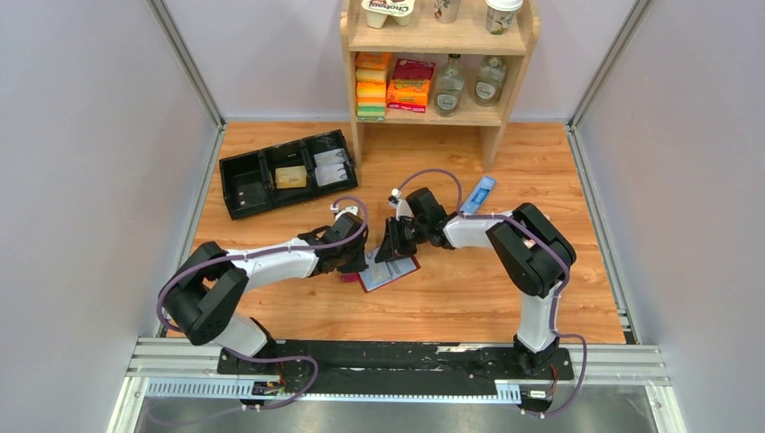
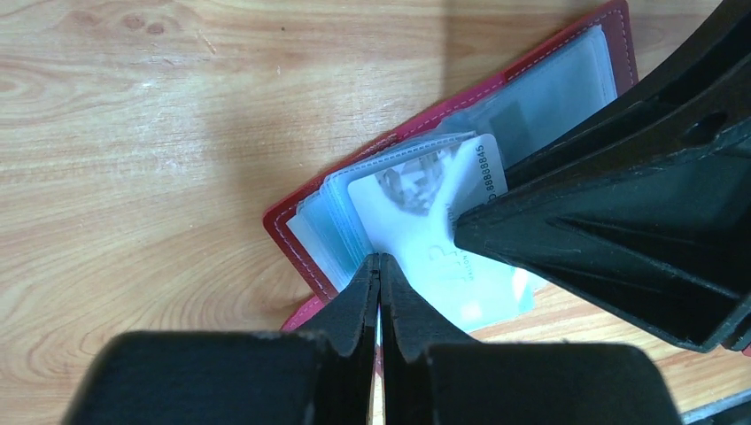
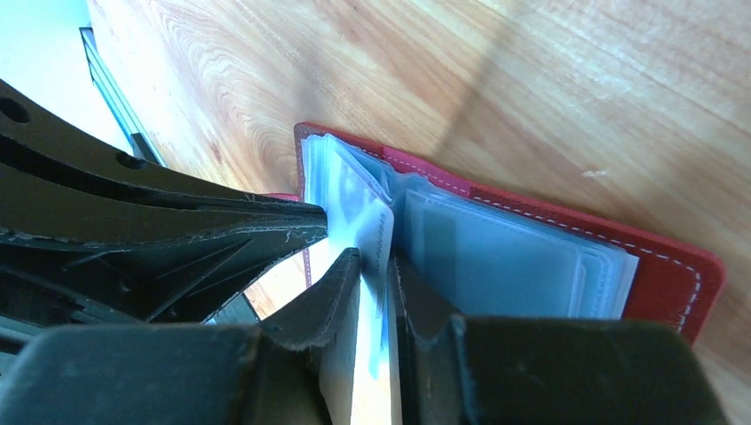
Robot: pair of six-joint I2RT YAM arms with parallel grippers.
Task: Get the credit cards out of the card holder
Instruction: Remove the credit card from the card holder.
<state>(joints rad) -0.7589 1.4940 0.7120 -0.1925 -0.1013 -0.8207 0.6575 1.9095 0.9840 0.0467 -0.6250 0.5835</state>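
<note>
Black-fingered, the left end effector is clenched on the near edge of a white credit card, which seems part way out of its clear sleeve and shows a printed number along one end. The right end effector is slightly open, its fingers around the same pale leaf from its side. Whether that is the plastic or the card itself I cannot tell. The two tips nearly meet over the open pages.

Around them lies the card holder, dark red with pale stitching. It is spread open on the wooden surface between the two arms, with its blue-grey clear sleeves fanned up from the spine.

Further out, toward the left rear, a black tray holds pale cards in its right-hand compartment and a tan block in the middle one.

By my judgement the job is partly done. The tray cards look like ones taken out, and the gripped card is on its way. The other sleeves are too cloudy to say whether more wait inside.
</note>
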